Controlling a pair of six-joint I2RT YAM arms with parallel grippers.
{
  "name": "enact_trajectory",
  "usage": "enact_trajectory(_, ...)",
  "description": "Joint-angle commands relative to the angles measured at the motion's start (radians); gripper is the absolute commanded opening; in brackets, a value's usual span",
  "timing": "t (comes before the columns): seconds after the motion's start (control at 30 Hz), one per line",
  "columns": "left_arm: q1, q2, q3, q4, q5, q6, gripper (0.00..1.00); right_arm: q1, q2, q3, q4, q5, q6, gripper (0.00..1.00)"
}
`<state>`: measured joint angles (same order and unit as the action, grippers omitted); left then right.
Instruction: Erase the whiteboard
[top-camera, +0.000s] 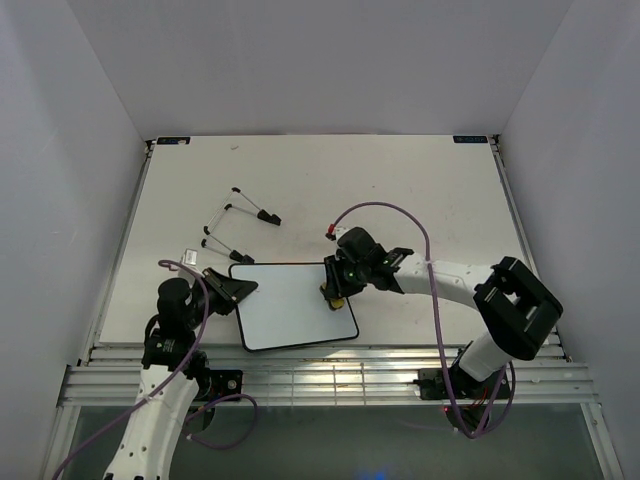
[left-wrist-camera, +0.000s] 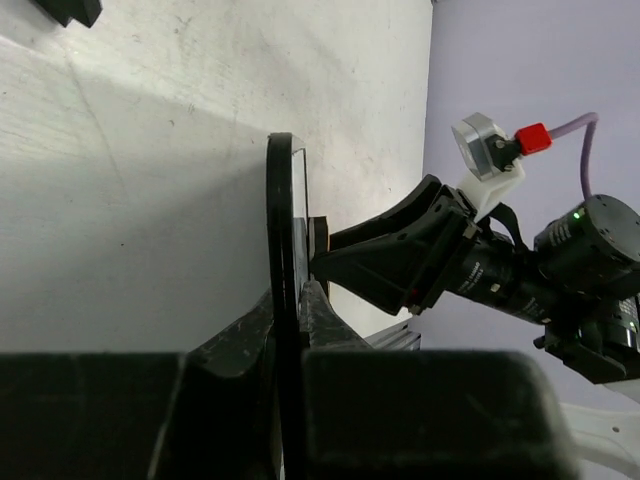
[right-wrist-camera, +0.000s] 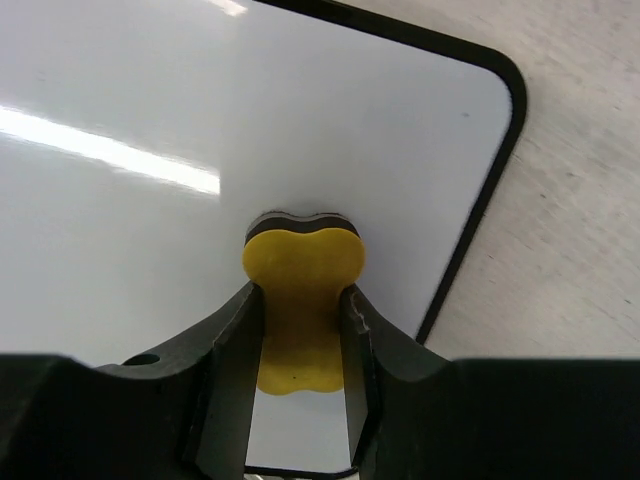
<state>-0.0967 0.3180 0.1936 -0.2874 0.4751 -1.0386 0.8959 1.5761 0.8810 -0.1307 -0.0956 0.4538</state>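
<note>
The whiteboard is held up at a tilt near the table's front edge, plain white with a thin black rim. My left gripper is shut on its left edge; in the left wrist view the board's rim stands edge-on between my jaws. My right gripper is shut on the yellow peanut-shaped eraser, whose dark felt face is pressed on the board's surface near its right edge. The board shows no writing in any view.
Several black-and-white clip-like pieces lie on the table behind the board. The small white square to the left is the camera on my left arm. The slatted front rail runs just below the board. White walls enclose the table.
</note>
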Motion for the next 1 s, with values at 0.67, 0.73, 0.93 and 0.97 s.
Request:
enact_trajectory(0.67, -0.008, 0.185, 0.872, -0.499, -0.343, 0.265, 0.0, -0.22, -0.15, 0.03, -0.204, 0.286, -0.103, 0.11)
enact_trajectory(0.73, -0.008, 0.225, 0.938, -0.562, -0.386, 0.319, 0.0, -0.2, -0.12, 0.05, -0.195, 0.327, -0.095, 0.12)
enact_trajectory(0.93, -0.008, 0.256, 1.047, -0.601, -0.38, 0.374, 0.0, -0.138, 0.018, 0.156, -0.196, 0.347, -0.063, 0.15)
enact_trajectory(0.97, -0.008, 0.259, 1.052, -0.601, -0.371, 0.379, 0.0, -0.131, 0.065, 0.176, -0.207, 0.356, -0.061, 0.16)
